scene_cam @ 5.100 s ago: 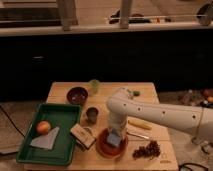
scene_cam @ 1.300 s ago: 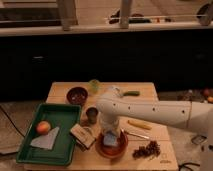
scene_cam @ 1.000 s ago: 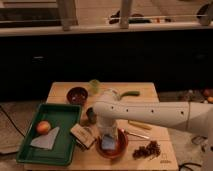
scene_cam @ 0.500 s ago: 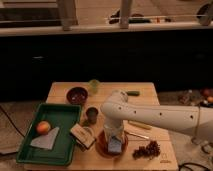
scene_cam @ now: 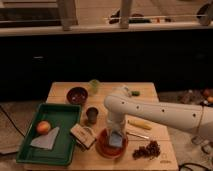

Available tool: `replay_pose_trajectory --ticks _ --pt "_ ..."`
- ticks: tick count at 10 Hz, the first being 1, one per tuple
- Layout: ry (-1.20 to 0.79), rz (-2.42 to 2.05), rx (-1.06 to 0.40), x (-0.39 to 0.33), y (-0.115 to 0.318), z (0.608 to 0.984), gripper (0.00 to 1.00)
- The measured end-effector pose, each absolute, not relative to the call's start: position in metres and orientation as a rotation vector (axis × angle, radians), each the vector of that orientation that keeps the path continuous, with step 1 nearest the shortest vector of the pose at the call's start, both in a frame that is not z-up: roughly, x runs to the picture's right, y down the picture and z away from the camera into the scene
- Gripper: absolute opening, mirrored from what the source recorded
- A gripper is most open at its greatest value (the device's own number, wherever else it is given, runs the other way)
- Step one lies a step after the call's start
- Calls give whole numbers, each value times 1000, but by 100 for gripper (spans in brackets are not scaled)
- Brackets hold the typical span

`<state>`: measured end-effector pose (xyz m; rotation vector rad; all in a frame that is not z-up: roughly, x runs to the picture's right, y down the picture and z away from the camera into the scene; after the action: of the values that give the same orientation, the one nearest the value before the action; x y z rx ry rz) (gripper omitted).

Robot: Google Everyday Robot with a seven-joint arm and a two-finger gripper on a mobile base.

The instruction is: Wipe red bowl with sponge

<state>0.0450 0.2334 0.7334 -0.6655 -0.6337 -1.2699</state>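
Observation:
The red bowl [scene_cam: 104,148], a wide shallow orange-red dish, sits near the table's front edge, right of the green tray. The light-blue sponge [scene_cam: 116,140] is inside it, toward the right side. My gripper [scene_cam: 115,132] comes down from the white arm [scene_cam: 150,111] straight onto the sponge and holds it above the bowl's floor. The arm's wrist hides the bowl's far rim.
A green tray [scene_cam: 62,114] at the left holds an orange fruit [scene_cam: 43,127] and a grey cloth [scene_cam: 45,140]. A tan block [scene_cam: 82,135] lies by the tray. A dark maroon bowl [scene_cam: 77,94], grey cup [scene_cam: 92,114], green cup [scene_cam: 94,85], corn [scene_cam: 139,125] and grapes [scene_cam: 147,149] stand around.
The gripper and sponge are still at about the same spot in the bowl. The arm has barely moved.

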Motion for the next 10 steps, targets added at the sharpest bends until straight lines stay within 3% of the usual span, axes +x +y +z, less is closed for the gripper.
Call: replay_pose_trajectory --ticks 10 --pt "-634 -1264 -659 44 229 734 0"
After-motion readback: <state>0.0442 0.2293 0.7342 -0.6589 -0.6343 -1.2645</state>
